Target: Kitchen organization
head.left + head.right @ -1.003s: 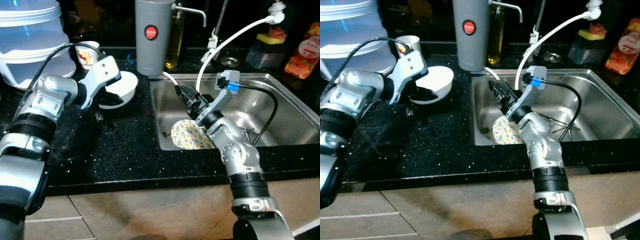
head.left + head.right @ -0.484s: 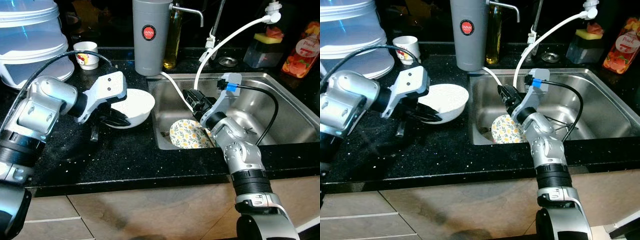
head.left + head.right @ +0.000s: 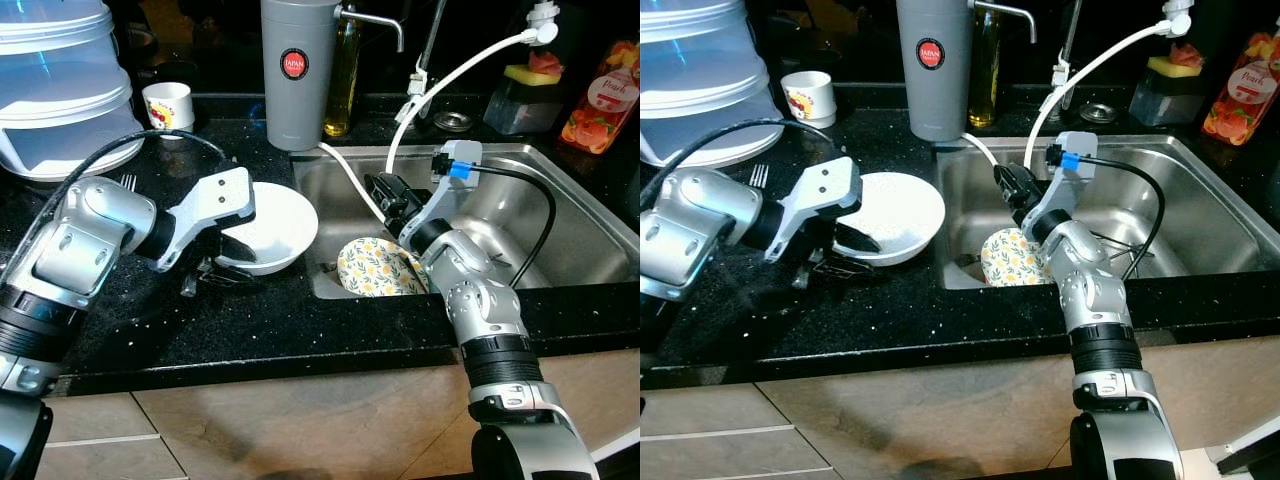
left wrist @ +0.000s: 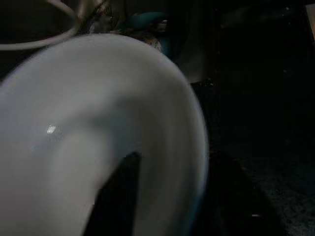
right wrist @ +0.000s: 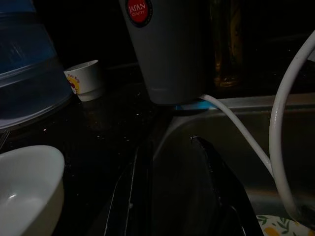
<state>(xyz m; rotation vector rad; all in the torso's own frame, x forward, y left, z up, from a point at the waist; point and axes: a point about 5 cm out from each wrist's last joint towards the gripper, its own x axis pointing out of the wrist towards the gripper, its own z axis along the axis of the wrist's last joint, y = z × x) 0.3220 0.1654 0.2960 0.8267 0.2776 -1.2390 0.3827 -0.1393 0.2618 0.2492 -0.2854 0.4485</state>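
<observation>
The left gripper [image 3: 238,262] pinches the near rim of the white bowl [image 3: 270,225], one black finger [image 4: 115,194] lying inside the bowl and the other under its edge; the bowl sits on the black counter [image 3: 250,310] just at nine o'clock of the sink [image 3: 560,190], its far rim close to the sink's edge. The right gripper [image 3: 385,195] hovers over the sink's nine o'clock side with its two fingers [image 5: 216,177] spread and nothing between them; just at six o'clock of it a flowered plate [image 3: 375,268] leans in the sink's near corner; a white hose [image 3: 450,75] arcs over the basin from the twelve o'clock side. At twelve o'clock of the bowl stands a tall grey jug [image 3: 295,70] with a red round label; a bottle of yellow oil [image 3: 343,75] stands just beside it. At ten o'clock of the bowl sits a small white cup [image 3: 166,104]; a fork [image 3: 127,182] lies near the arm; a large clear plastic tub [image 3: 60,80] stands at the counter's far nine o'clock end. Beyond the sink at two o'clock stand a dark container [image 3: 525,100] holding a yellow sponge and a red bottle [image 3: 600,95].
</observation>
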